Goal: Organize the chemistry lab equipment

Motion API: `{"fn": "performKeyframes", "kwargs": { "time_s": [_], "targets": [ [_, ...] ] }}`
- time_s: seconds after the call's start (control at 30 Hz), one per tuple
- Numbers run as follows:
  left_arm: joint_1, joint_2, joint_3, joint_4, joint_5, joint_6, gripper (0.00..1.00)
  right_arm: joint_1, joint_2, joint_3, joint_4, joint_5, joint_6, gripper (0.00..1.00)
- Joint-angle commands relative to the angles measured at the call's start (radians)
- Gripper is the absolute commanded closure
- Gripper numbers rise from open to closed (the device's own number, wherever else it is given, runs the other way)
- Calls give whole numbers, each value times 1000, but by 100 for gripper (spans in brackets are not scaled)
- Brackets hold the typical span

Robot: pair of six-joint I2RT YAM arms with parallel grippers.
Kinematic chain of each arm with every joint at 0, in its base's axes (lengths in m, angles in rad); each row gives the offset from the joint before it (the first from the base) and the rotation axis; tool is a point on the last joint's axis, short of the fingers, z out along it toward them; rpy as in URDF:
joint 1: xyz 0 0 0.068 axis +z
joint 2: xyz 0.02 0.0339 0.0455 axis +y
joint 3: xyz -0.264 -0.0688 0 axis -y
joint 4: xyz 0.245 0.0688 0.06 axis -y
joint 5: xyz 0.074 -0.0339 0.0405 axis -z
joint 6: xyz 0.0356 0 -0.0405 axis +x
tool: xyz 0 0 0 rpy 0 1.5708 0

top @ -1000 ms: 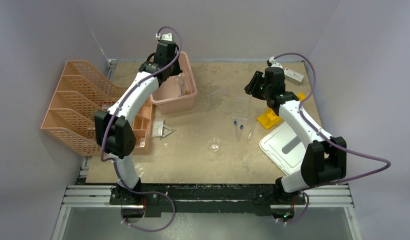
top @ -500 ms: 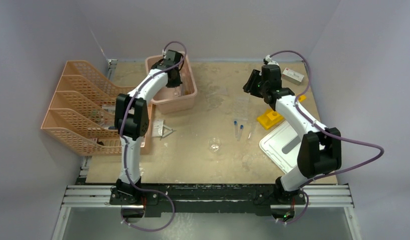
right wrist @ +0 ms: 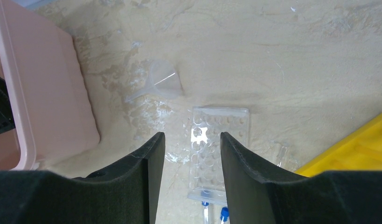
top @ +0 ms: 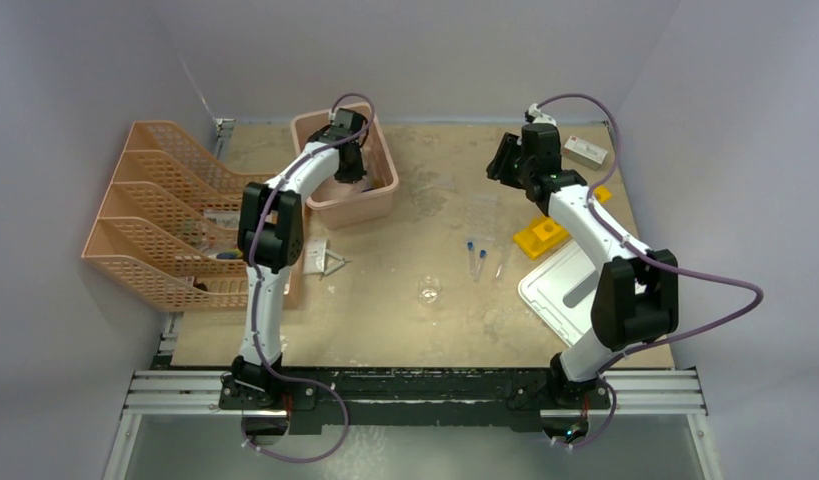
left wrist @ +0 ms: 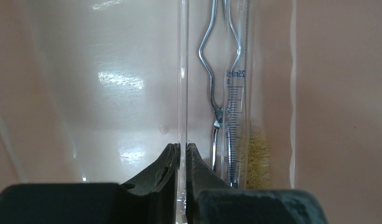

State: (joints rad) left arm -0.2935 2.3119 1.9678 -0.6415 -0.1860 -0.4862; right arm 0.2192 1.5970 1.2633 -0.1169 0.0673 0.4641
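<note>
Sitting inside the pink bin, your left gripper is pinched tight on a thin glass rod, just left of the tongs, graduated cylinder and brush there, while right of the bin your right gripper hangs partly open above the clear rack.

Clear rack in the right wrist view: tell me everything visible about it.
The clear rack is a transparent plastic rectangle with rows of round wells, lying flat on the table. It shows between the open fingers of the right gripper, not gripped. A clear funnel lies apart from it; blue-capped tubes sit at the end nearest the camera.
</note>
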Motion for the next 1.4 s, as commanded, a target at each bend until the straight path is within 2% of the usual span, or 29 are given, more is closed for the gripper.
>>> {"fn": "performKeyframes", "kwargs": {
  "time_s": [0.0,0.27,0.37,0.5,0.67,0.93,1.27,1.37],
  "targets": [
    [4,-1,24,71,24,7,89,-6,0,53,29,27,-22,50],
    [4,-25,29,74,81,51,65,-4,1,54,27,35,-22,50],
    [4,-42,32,71,96,54,59,-5,0,54,25,36,-22,50],
    [4,-74,37,68,109,53,56,-6,-4,52,23,32,-22,50],
    [4,-127,53,30,209,130,51,-6,-12,40,19,16,-22,49],
    [2,-300,-21,43,228,191,48,-4,13,48,-58,-10,-54,45],
    [-24,-516,-183,210,400,158,47,-4,60,80,-103,-65,-102,42],
    [-41,-551,-212,233,417,154,47,-3,84,100,-94,-143,-121,42]
  ]
}}
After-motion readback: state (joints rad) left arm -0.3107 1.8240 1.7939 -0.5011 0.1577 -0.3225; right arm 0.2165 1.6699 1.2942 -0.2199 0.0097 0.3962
